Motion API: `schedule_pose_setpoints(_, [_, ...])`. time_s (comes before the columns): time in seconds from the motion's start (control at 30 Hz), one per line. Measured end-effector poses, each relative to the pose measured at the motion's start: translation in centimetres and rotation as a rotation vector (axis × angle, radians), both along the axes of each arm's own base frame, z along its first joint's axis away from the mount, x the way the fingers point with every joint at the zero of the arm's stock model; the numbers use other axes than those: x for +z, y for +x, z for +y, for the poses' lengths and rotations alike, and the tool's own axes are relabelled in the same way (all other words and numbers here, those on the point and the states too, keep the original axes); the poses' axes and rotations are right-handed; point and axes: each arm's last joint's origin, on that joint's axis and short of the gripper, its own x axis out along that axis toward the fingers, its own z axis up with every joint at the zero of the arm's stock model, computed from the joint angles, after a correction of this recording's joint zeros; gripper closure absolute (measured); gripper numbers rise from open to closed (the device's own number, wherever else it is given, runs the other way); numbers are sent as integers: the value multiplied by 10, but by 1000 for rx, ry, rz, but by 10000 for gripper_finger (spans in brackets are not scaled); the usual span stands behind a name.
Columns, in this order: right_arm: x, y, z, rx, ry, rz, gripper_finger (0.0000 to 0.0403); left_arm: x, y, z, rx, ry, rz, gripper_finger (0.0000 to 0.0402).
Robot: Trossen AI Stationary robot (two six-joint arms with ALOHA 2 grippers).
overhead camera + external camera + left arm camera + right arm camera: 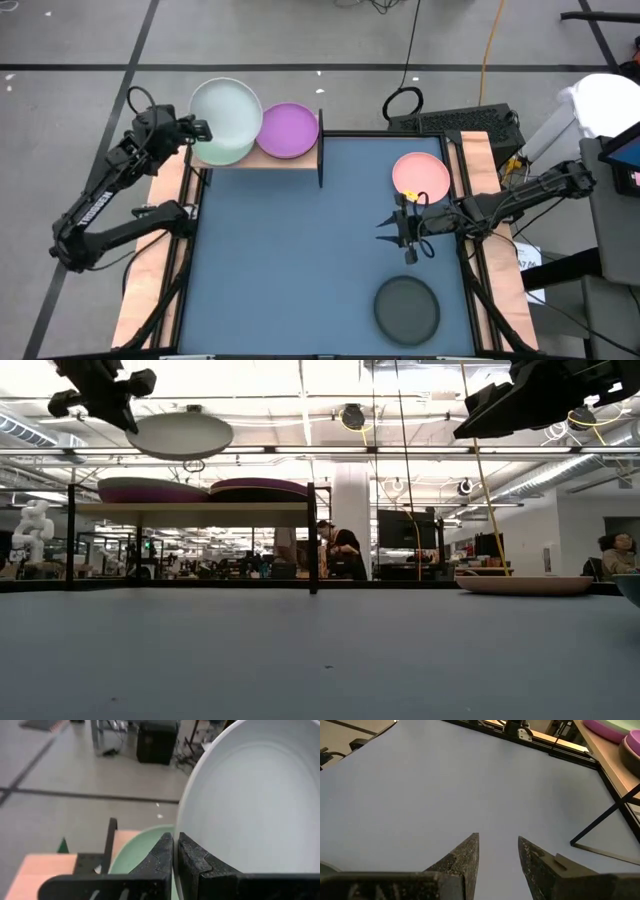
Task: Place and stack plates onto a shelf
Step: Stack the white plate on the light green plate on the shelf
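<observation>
Pinching the rim of the whitish plate (226,112), the left tool (200,129) holds it above the pale green plate (142,851) on the shelf (300,158), beside the purple plate (289,129). The right tool (408,232) hangs empty over the tabletop (290,260), fingers parted, between the pink plate (421,176) and black plate (407,307). Lettering is legible on the left arm.

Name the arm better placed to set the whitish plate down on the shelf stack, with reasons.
Left. The left gripper is shut on the whitish plate, above the shelf. The right gripper hangs open and empty over the table, between the pink plate and black plate.
</observation>
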Motion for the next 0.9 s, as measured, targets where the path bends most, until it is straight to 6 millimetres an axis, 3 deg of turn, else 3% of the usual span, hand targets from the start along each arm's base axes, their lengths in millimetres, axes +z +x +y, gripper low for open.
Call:
schedule_pose_setpoints(0.4, [0, 0, 0, 0, 0, 1, 284, -19, -15, 26, 85, -203, 72, 391])
schedule_pose_setpoints(0.67, [-1, 0, 0, 0, -2, 8, 284, -25, -20, 23, 78, -292, 77, 391])
schedule_pose_setpoints(0.9, [-1, 0, 0, 0, -3, 8, 284, -27, -22, 21, 95, -326, 79, 357])
